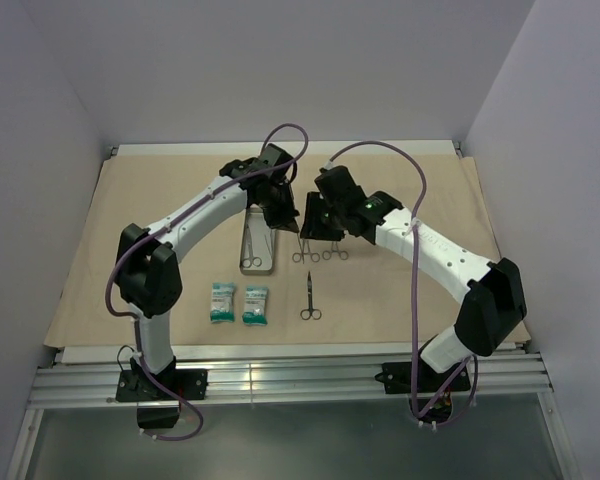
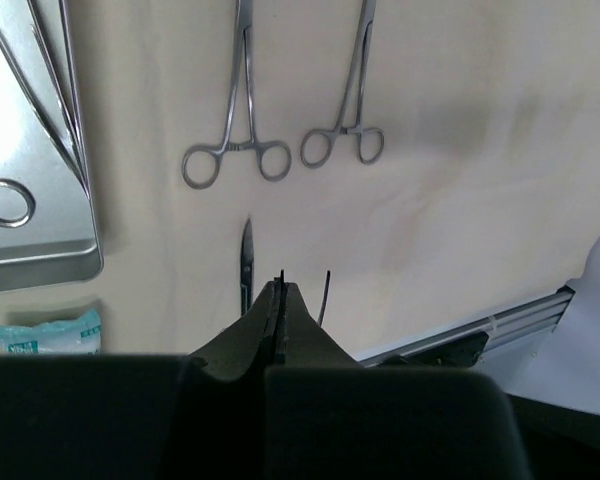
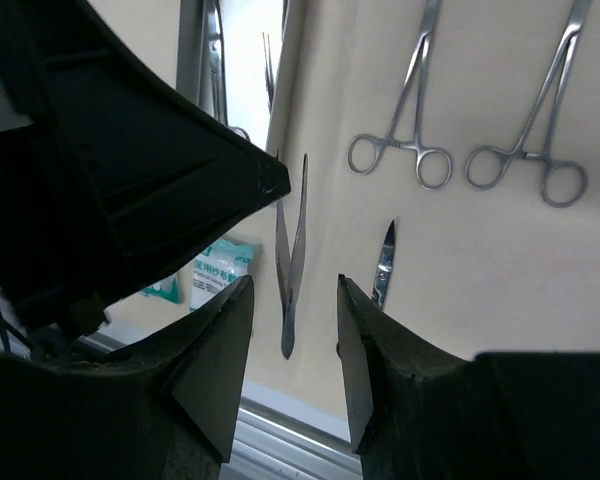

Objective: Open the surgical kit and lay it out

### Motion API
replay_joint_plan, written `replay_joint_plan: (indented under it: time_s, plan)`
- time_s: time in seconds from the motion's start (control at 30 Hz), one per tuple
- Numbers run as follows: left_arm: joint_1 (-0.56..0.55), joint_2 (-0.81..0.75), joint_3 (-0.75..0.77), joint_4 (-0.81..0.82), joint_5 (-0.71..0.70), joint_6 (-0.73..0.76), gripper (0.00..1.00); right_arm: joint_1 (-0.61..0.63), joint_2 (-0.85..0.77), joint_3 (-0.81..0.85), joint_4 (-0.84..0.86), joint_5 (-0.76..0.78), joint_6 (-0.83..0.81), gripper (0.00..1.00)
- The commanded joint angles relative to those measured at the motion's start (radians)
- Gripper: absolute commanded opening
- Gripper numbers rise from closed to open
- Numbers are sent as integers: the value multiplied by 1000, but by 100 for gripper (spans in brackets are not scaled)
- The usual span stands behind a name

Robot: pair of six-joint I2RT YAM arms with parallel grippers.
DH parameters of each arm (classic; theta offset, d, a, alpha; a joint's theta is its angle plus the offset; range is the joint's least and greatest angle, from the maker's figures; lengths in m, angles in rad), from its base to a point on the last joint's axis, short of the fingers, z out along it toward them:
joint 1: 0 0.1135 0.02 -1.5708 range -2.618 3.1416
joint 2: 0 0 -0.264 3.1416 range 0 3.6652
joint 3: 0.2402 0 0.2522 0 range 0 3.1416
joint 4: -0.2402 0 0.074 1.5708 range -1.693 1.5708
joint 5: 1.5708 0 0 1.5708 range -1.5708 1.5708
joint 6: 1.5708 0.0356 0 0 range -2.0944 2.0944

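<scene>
Fingers: left gripper (image 2: 281, 287) clamped on tweezers (image 3: 289, 275), right gripper (image 3: 293, 283) spread either side of them, no contact. On wrap (image 1: 410, 195): tray (image 1: 264, 267), two forceps (image 1: 306, 255) just beside it, scissors (image 1: 310, 300) and two packets (image 1: 223, 302) nearer the bases; packet print unreadable

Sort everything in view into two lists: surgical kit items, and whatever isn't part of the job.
Kit: tan wrap; metal tray, with a ring-handled instrument in it; two forceps; scissors; tweezers; two teal-white packets.
Not kit: purple cables; aluminium rails; enclosure walls.
</scene>
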Motion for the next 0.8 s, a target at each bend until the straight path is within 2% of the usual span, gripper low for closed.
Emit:
replay_joint_plan:
  time_s: [0.0, 0.3, 0.5, 0.67, 0.73, 0.77]
  plan:
    - [-2, -90, -25, 22, 47, -34, 0, 27, 16, 43, 40, 53, 29, 47]
    - [-2, -124, -31, 14, 66, -43, 0, 50, 31, 12, 65, 66, 56, 45]
    - [-2, -138, -36, 17, 75, -39, 0, 59, 45, 15, 51, 86, 72, 40]
    - [-2, -147, -37, 18, 76, -33, 0, 59, 45, -2, 49, 93, 86, 27]
    - [-2, -146, -34, 25, 86, -24, 3, 58, 42, -11, 54, 92, 91, 20]
    - [-2, -146, -33, 26, 89, -20, 9, 59, 36, -17, 62, 90, 89, 17]
